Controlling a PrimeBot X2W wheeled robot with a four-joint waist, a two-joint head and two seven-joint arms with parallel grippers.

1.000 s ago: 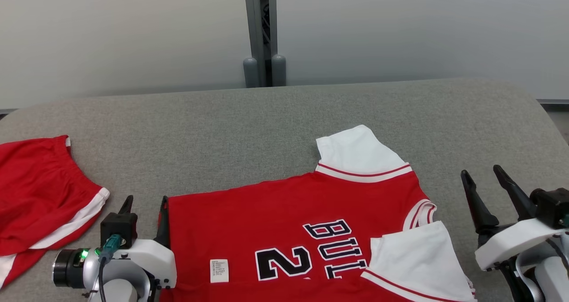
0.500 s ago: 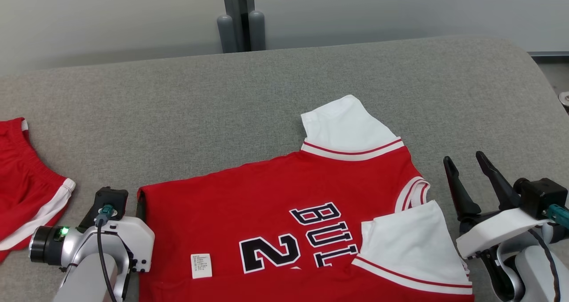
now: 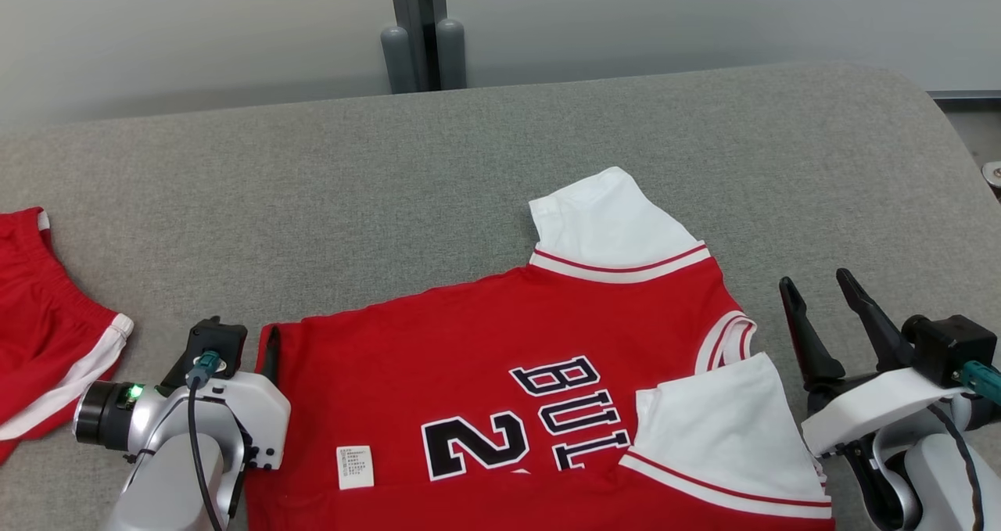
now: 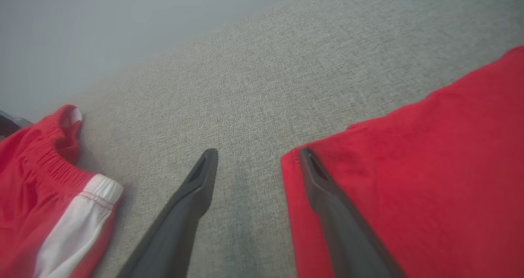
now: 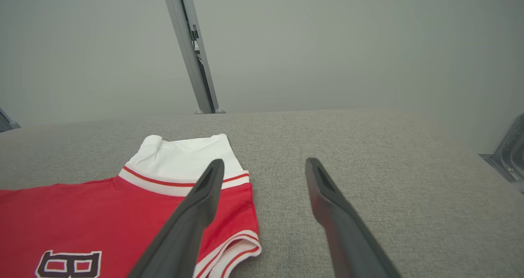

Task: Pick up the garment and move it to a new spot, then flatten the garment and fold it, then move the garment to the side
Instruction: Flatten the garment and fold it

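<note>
The red jersey [image 3: 500, 374] lies spread print-up, and its hem corner now sits slightly further in than half a second ago. The left end effector [image 4: 258, 154] has moved up to that corner, jaws wide and holding nothing, one finger over the jersey's red edge and the other on bare cloth beside it. This looks like lining up a pinch for folding. The right end effector [image 3: 816, 281] waits just beside the jersey's collar end, also wide and empty. The grey fabric-covered desk [image 3: 391, 171] stretches beyond the jersey to a pale wall [image 3: 195, 30] with a grey post [image 3: 418, 23]. Red shorts [image 3: 47, 343] lie well apart from the jersey's hem.
</note>
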